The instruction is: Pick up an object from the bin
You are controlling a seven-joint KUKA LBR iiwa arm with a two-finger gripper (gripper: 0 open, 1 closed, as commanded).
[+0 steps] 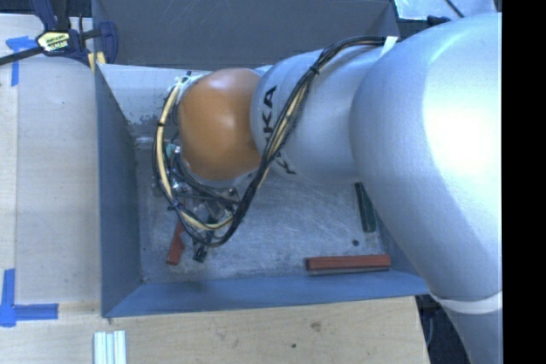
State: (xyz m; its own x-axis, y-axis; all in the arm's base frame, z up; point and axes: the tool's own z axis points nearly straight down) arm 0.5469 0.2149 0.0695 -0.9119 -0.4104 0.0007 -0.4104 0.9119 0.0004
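Observation:
My gripper (193,199) reaches down into the left part of the bin, mostly hidden under the arm's orange dome and cable loops. Just below and left of it, a small reddish-brown piece (175,250) lies tilted on the bin floor near the front left corner. Whether the gripper touches this piece is hidden from me.
A long reddish-brown flat bar (348,264) lies along the front wall at the right. A dark green stick-like thing (365,209) lies beside the arm at the right. The big silver arm covers the bin's right and rear floor.

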